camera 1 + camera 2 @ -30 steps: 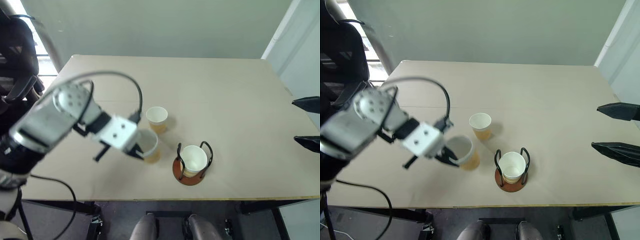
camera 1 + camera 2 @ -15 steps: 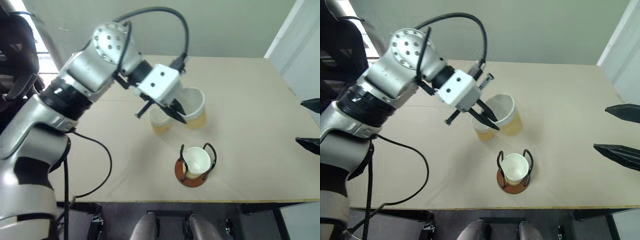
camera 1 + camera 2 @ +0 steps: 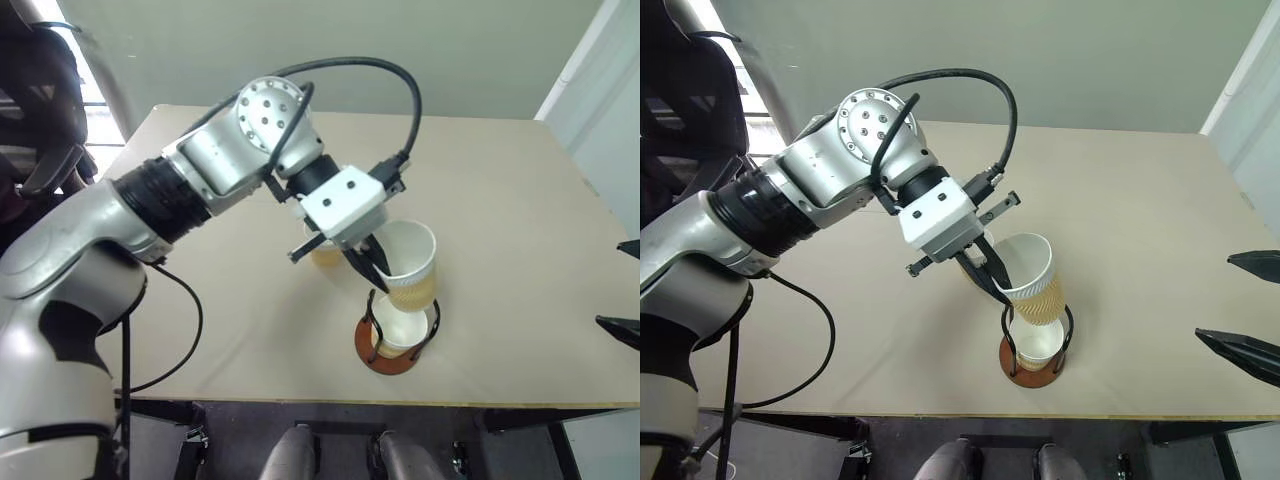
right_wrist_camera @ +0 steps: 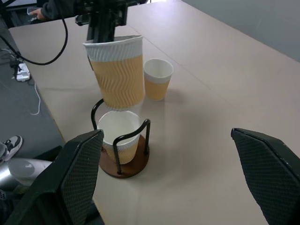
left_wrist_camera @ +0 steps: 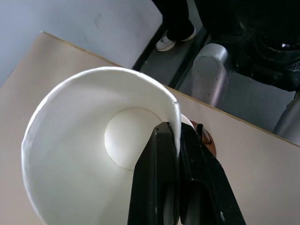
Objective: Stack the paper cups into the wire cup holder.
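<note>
I have swung the left arm across the table: the left gripper, pinched shut on the rim of a paper cup, now holds it just above the wire cup holder, which already contains one cup. The third cup stands behind. The right gripper waits wide open, well apart. Alignment looks close, though I cannot confirm centring; lowering comes next.
</note>
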Robot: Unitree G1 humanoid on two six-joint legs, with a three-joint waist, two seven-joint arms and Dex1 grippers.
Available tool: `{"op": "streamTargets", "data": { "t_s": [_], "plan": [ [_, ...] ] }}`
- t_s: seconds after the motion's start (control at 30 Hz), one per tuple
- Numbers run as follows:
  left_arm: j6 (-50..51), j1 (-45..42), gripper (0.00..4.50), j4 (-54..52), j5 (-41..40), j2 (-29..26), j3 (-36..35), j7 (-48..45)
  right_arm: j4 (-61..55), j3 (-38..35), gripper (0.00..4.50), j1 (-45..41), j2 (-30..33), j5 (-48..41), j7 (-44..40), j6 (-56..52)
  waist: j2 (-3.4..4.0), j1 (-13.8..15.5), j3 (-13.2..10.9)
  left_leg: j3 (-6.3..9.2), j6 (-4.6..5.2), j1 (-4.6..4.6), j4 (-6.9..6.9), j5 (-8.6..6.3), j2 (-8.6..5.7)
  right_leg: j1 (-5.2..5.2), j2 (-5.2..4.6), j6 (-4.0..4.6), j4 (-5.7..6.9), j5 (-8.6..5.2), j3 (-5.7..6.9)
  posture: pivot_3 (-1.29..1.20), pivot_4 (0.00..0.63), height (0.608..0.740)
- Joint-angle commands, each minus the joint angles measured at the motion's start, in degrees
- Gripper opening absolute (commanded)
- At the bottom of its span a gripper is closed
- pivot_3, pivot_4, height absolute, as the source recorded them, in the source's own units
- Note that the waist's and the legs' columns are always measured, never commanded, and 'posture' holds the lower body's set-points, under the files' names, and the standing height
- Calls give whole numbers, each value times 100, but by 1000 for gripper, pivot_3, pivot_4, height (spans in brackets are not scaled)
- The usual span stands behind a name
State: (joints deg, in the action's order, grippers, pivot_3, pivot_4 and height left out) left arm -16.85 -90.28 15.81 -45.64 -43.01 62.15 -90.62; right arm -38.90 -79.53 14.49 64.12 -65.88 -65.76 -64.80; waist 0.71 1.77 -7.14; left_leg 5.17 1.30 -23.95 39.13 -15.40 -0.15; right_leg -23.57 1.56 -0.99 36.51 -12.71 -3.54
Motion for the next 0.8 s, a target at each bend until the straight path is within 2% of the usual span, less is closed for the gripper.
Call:
{"op": "streamTargets", "data": {
  "t_s": [0.03,0.13,0.77,0.8],
  "plan": [
    [-211,-202,36,247,209,221,69,-188,-83,-309,4500,57,-13,-109,99,79,-1,1,0,1,1,1,5,1,-1,4,0,-2,3,1,-1,0,150,740],
    [-157,-172,36,264,332,386,145,-188,-88,-308,4500,94,-17,-140,138,125,-2,1,-1,0,2,3,17,3,-4,6,0,-4,13,2,-4,0,150,740],
    [-117,-41,36,307,524,425,326,-188,42,96,4500,158,38,39,224,545,-2,0,-1,-1,2,0,25,3,-8,5,0,-18,28,-5,-7,0,150,740],
    [-110,-36,209,304,517,428,329,-188,42,121,4500,152,41,42,236,561,-2,0,-1,-1,2,1,25,3,-9,5,0,-18,28,-5,-7,0,150,740]
  ]
}}
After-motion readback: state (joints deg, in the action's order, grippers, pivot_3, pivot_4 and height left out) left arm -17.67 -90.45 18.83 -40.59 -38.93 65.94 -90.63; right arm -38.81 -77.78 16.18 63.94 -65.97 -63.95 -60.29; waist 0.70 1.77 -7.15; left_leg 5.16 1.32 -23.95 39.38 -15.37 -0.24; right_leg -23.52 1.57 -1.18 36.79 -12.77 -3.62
